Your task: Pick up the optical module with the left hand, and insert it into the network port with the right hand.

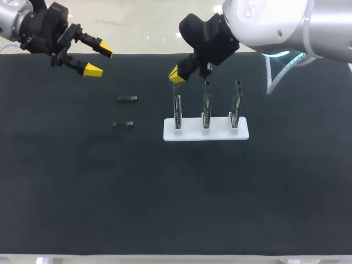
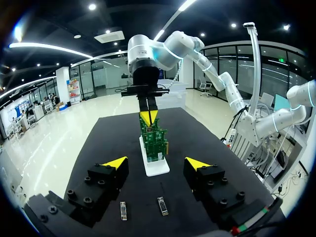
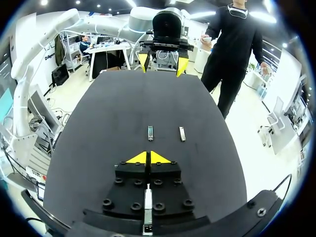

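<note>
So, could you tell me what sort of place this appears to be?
Probably a robotics test bench for electronics assembly: a black mat-covered table, a white stand holding three upright green circuit boards, and two small grey metal modules.

Matte black table mat [image 1: 82,192]; flat white plastic base [image 1: 206,133] centre-right, three green circuit boards [image 1: 207,102] on it. Small dark-grey metal modules [image 1: 127,98] left of centre. Black left gripper [image 1: 99,60] upper left and black right gripper [image 1: 177,76] top centre, both yellow-tipped.

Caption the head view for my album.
Open left fingers near two optical modules; right fingers above a white stand of three circuit boards.
</note>
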